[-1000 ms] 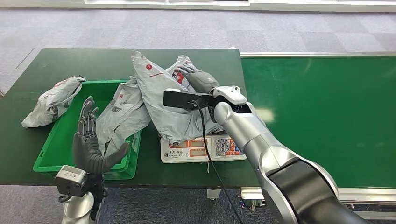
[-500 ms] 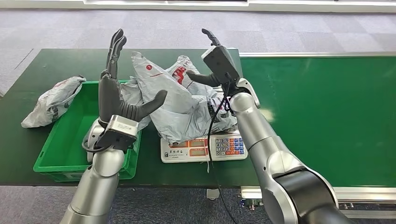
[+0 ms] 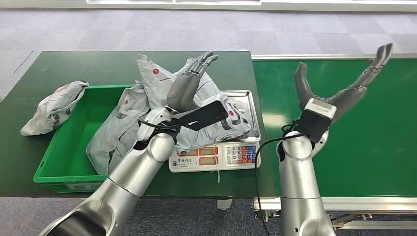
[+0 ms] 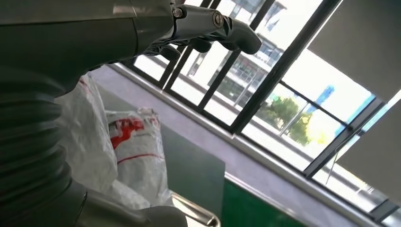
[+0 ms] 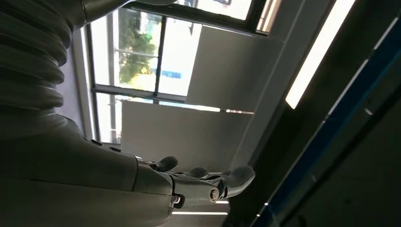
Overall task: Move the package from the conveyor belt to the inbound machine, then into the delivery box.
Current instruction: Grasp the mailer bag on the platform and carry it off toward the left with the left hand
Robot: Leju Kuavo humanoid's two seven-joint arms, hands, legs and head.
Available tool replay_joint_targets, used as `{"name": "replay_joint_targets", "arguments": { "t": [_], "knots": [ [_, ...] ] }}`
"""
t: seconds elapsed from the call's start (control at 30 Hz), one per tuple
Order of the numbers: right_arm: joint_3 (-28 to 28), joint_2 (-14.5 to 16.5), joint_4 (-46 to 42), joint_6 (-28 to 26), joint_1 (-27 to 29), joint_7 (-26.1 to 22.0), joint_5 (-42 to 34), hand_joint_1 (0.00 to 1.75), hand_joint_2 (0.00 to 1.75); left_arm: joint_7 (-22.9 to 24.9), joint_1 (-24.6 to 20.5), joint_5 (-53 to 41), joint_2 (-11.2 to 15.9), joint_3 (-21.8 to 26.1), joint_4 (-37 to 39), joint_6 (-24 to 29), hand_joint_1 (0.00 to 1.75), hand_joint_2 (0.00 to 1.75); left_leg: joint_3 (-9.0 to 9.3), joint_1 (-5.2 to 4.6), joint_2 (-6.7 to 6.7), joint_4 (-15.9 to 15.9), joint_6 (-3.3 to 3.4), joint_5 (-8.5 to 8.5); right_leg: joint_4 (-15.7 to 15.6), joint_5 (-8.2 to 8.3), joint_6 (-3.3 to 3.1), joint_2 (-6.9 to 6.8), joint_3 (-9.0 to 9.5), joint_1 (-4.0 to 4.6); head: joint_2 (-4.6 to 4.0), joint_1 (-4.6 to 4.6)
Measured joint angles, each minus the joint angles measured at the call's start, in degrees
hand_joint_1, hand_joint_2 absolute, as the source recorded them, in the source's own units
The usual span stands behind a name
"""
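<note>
Head view: grey package (image 3: 204,110) w/ red print lies crumpled on the steel pan of the scale (image 3: 216,156) (inbound machine), which stands on the dark green worktop (image 3: 59,64) just beside the conveyor belt (image 3: 344,98). Left hand (image 3: 187,88) reaches over the package from the scale's bin side, fingers extended and apart, thumb (image 3: 204,114) spread wide across the bag; whether it touches the bag cannot be told, nothing gripped. Right hand (image 3: 334,93) is raised above the belt, on the far side of the scale from the bin, fingers splayed, thumb apart, holding nothing. Green bin (image 3: 64,147) (delivery box) sits beside the scale; a second grey bag (image 3: 120,125) drapes over the bin wall nearest the scale, and a third bag (image 3: 51,105) lies on the worktop beyond the bin, well apart from the scale. Left wrist view: fingers (image 4: 208,26) held straight, nothing between them; white-grey package w/ red marks just beneath, scale pan's rim (image 4: 196,213) beside it. Right wrist view: right hand's fingers (image 5: 208,179) extended, nothing held; windows (image 5: 137,56) behind.
</note>
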Motion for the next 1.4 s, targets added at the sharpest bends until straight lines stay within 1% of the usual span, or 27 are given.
{"name": "replay_joint_targets", "arguments": {
  "t": [0.07,0.17,0.27,0.3,0.4,0.43,0.57,0.7,0.83,1.1,1.13,1.23,1.27,1.4],
  "knots": [
    [-0.02,-0.11,-5.88,0.08,3.49,-0.01,3.54,0.00,1.75,5.07,-2.26,-0.02,-0.91,-2.54,5.42,-3.03,0.00,1.75,0.02,-0.03,0.08,0.00,0.02,-0.02,0.00,0.00,0.01,0.09,-0.02,0.00,-0.01,0.00],
    [0.21,-0.19,-12.40,0.17,9.60,-0.02,9.03,0.00,1.75,14.09,-4.35,0.50,-1.54,-8.42,13.05,-9.00,0.00,1.75,0.02,-0.02,0.05,-0.04,0.00,-0.03,0.00,-0.01,0.00,0.08,0.01,0.02,0.01,0.00],
    [0.88,-0.22,-16.27,0.22,14.76,0.04,11.10,0.00,1.75,19.31,-4.87,0.44,-1.70,-12.91,19.36,-12.26,0.00,1.75,0.02,-0.02,0.14,-0.09,-0.03,-0.05,0.00,-0.02,-0.02,0.13,-0.01,0.03,0.01,0.00],
    [1.25,-0.24,-17.08,0.25,15.97,0.05,11.24,0.00,1.75,20.71,-4.99,0.04,-1.71,-14.01,21.37,-13.05,0.09,1.75,0.03,-0.02,0.15,-0.09,-0.03,-0.05,0.00,-0.03,-0.03,0.15,-0.01,0.03,0.01,0.00],
    [2.35,-0.32,-19.01,0.36,18.27,0.06,11.43,0.00,1.75,24.59,-5.17,-1.54,-1.65,-16.66,26.43,-14.74,1.40,1.75,0.04,-0.02,0.13,-0.11,-0.04,-0.04,0.00,-0.03,-0.04,0.15,0.00,0.04,0.01,0.00],
    [2.65,-0.36,-19.57,0.37,18.75,0.06,11.55,0.00,1.75,25.64,-5.26,-1.98,-1.61,-17.34,27.58,-15.01,1.75,1.75,0.05,-0.02,0.12,-0.11,-0.04,-0.04,0.00,-0.03,-0.04,0.14,0.01,0.05,0.00,0.00],
    [3.92,-0.49,-21.40,0.37,20.25,0.07,12.22,0.00,1.75,29.01,-6.16,-3.40,-1.51,-19.51,30.55,-16.00,1.75,1.75,0.24,-0.02,0.10,-0.13,-0.03,-0.09,0.00,-0.09,-0.04,0.12,0.26,0.04,0.00,0.00],
    [4.94,-0.80,-22.45,0.37,21.20,0.07,12.31,0.00,1.75,30.77,-7.10,-4.18,-1.52,-21.16,31.78,-16.69,1.75,1.75,0.56,-0.02,0.13,-0.16,0.04,-0.50,-0.02,-0.39,0.02,0.11,0.86,0.01,0.01,-0.01],
    [5.37,-0.96,-22.76,0.37,21.72,0.07,12.49,0.00,1.75,31.25,-7.35,-4.29,-1.51,-21.80,32.41,-16.77,1.75,1.75,0.97,-0.02,0.19,-0.20,0.10,-1.00,-0.07,-0.89,-0.01,0.13,1.50,0.02,0.01,-0.02],
    [5.64,-1.02,-23.09,0.39,22.09,0.07,12.50,0.00,1.75,31.25,-7.37,-4.34,-1.52,-22.56,32.60,-16.41,1.75,1.75,1.26,-0.02,0.20,-0.20,0.07,-0.88,-0.07,-0.50,-0.08,0.15,1.74,0.08,0.01,-0.01],
    [5.68,-1.08,-23.09,0.38,22.13,0.07,12.43,0.00,1.75,30.35,-7.38,-3.81,-1.52,-22.57,32.62,-15.31,1.53,1.75,1.43,-0.02,0.19,-0.21,0.05,-0.77,-0.07,-0.51,-0.08,0.14,1.80,0.08,0.01,-0.01],
    [5.75,-1.32,-23.09,0.37,22.21,0.09,12.29,0.00,1.75,26.33,-7.52,-1.27,-1.49,-22.17,32.71,-11.92,1.53,1.75,1.87,-0.02,0.14,-0.23,-0.07,-0.41,-0.06,-0.52,-0.08,0.08,1.92,0.08,0.01,0.00],
    [5.75,-1.37,-23.09,0.37,22.21,0.09,12.28,0.00,1.75,25.33,-7.58,-0.58,-1.48,-21.80,32.75,-11.68,1.75,1.75,1.86,-0.02,0.13,-0.23,-0.07,-0.39,-0.06,-0.51,-0.08,0.07,1.91,0.08,0.01,-0.01],
    [5.75,-1.51,-23.08,0.38,22.21,0.09,12.29,0.00,1.75,21.25,-7.74,2.28,-1.43,-19.81,32.95,-11.42,1.75,1.75,1.74,-0.02,0.13,-0.22,0.03,-0.31,-0.05,-0.44,-0.03,0.05,1.81,0.02,0.01,0.00]
  ]
}}
